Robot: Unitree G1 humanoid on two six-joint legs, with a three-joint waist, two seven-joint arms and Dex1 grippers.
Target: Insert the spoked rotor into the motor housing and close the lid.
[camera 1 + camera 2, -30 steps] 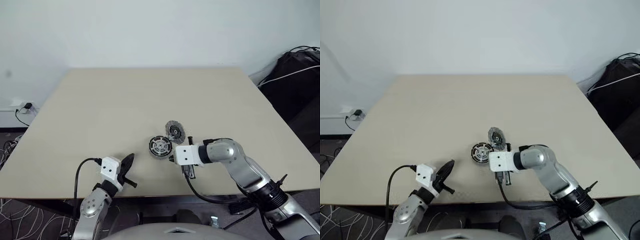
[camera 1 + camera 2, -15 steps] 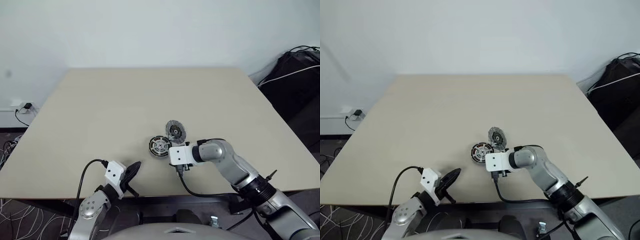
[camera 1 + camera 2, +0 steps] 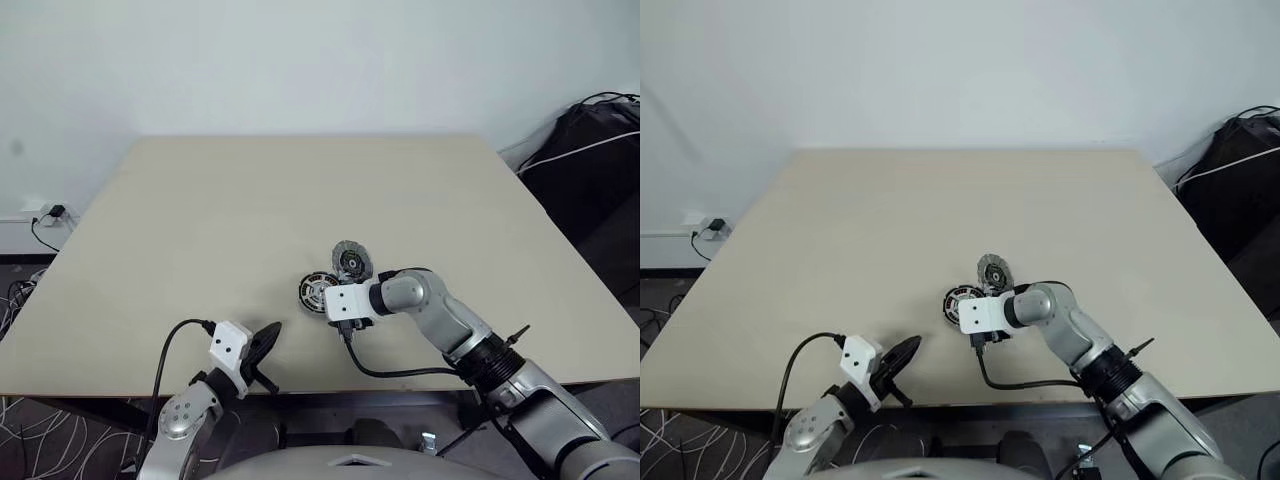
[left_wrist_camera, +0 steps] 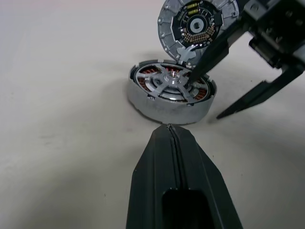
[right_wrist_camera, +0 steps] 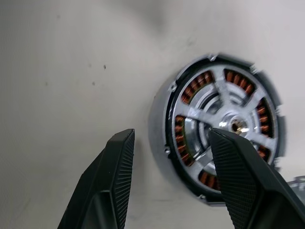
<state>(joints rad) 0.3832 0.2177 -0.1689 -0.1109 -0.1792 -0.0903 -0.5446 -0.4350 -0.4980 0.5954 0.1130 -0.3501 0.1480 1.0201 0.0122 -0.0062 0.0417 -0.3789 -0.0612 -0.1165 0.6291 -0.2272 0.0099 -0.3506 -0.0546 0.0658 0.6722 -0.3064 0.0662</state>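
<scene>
Rotor [image 4: 172, 85] already sits inside the housing [image 4: 167, 106] on the tabletop [image 3: 250, 200], spokes over the copper windings. Lid [image 4: 196, 25] leans on edge against the housing's far side. Right end effector [image 5: 171, 176] is parted and empty, one finger over the rotor's hub, the other outside the rim. Left end effector [image 4: 172, 143] is closed, empty, near. Risk: a descending finger could jam between spokes or nudge the propped lid flat.

Spoked rotor [image 4: 170, 87] inside motor housing [image 4: 162, 107], lid [image 4: 198, 26] apparently tilted.
</scene>
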